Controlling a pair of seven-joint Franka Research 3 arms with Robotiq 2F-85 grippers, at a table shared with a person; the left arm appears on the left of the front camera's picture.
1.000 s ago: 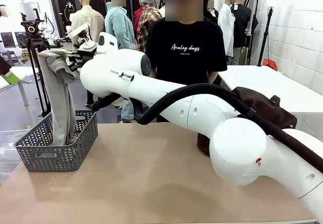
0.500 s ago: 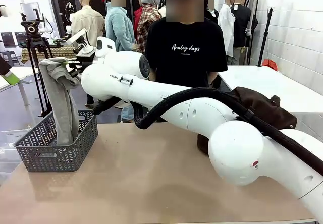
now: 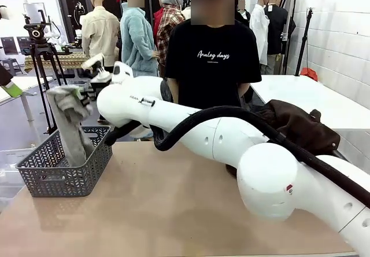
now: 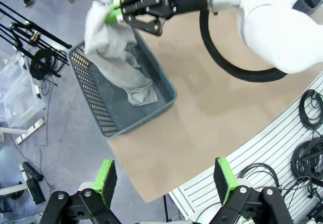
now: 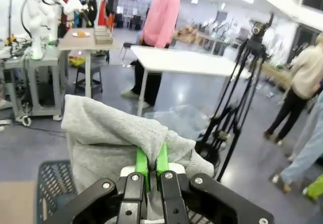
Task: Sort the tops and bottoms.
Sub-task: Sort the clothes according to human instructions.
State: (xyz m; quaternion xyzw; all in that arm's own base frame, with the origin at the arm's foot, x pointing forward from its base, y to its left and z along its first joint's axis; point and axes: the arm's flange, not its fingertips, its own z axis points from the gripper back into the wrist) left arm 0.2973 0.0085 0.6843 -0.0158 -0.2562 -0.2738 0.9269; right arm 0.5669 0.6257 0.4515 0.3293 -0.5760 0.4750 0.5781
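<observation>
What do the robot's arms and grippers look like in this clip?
The right arm is glossy white with rounded joints, small dark lettering near the elbow, a tiny red mark on the big joint and a thick black cable draped along it. The right gripper is black with green pads. The left gripper is likewise black, with bright green pads and bolted linkages.
</observation>
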